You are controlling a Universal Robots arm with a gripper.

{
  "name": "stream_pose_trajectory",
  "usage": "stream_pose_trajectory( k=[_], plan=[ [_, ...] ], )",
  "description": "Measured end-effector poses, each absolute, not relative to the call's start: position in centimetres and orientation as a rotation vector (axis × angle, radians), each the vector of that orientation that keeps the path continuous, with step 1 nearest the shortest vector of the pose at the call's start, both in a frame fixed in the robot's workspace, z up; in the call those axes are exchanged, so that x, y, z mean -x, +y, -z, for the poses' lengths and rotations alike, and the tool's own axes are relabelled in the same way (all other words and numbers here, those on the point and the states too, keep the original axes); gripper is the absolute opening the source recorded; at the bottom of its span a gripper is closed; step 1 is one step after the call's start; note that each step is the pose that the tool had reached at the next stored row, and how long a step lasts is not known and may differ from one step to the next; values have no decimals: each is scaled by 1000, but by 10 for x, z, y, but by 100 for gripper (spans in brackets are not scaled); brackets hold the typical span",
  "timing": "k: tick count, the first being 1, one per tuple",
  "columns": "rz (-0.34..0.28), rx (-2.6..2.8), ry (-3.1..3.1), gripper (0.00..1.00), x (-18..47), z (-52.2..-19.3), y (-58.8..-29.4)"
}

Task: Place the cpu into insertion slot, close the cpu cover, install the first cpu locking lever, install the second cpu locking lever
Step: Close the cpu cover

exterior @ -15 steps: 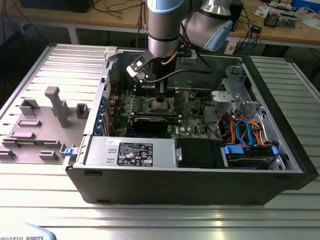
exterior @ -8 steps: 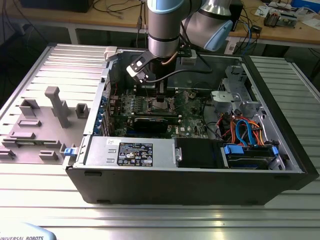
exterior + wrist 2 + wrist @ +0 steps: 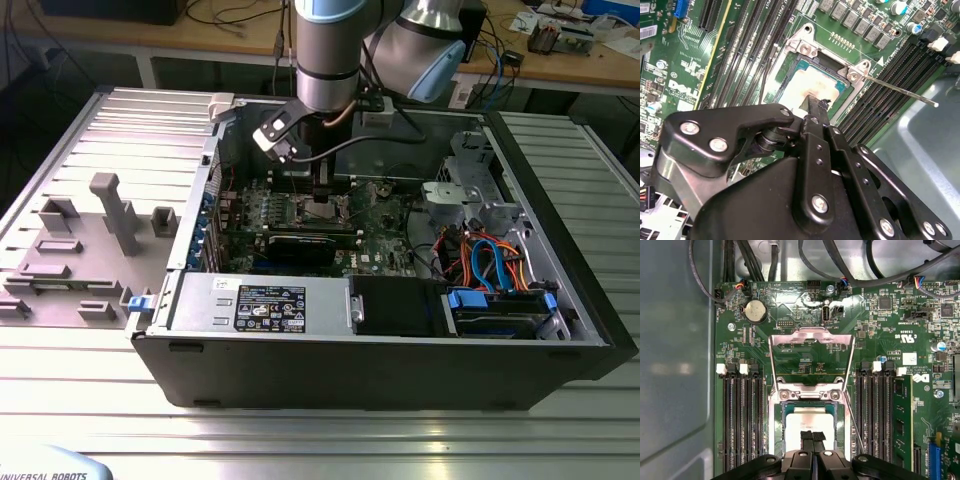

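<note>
- The arm (image 3: 325, 50) reaches down into an open computer case (image 3: 400, 360) that lies on its side on a ribbed metal desk (image 3: 300, 430).
- In the exterior view, the claw (image 3: 322, 195) hangs low over the middle of the green board (image 3: 385, 225) inside the case.
- In both wrist views, the claw's two black fingers (image 3: 806, 436) are pressed together with no gap between them and nothing pinched.
- The chip (image 3: 807, 416), a dull silver square, lies flat in the socket (image 3: 774, 425) with the socket's metal rim all round it.
- In the second wrist view, the closed fingertips (image 3: 816, 104) sit at the near edge of the chip's top. I cannot tell whether they touch it or hover just above.
- The cover (image 3: 811, 336), a thin silver frame, is swung back away from the socket. Green board shows through its window, so the chip is still uncovered.
- A thin lever rod (image 3: 900, 90) sticks out unlatched from one corner of the socket, slanting across the memory slots (image 3: 880, 95) beside it.
- More long dark memory slots (image 3: 740, 415) run along both sides of the socket.
- A round battery (image 3: 755, 311) sits on the board beyond the opened cover.
- On the exterior view's left, grey blocks (image 3: 115, 210) stand on the desk beside the case, well apart from the claw.
</note>
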State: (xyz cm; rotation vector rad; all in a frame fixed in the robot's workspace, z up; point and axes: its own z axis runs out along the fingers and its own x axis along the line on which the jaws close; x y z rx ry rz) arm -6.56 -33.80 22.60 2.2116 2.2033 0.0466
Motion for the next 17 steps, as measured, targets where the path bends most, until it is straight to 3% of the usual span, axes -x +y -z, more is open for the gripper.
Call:
stream_pose_trajectory(
  k=[17],
  plan=[
    [-45, -2211, 2202, 11, 66, -231, -338]
  ],
)
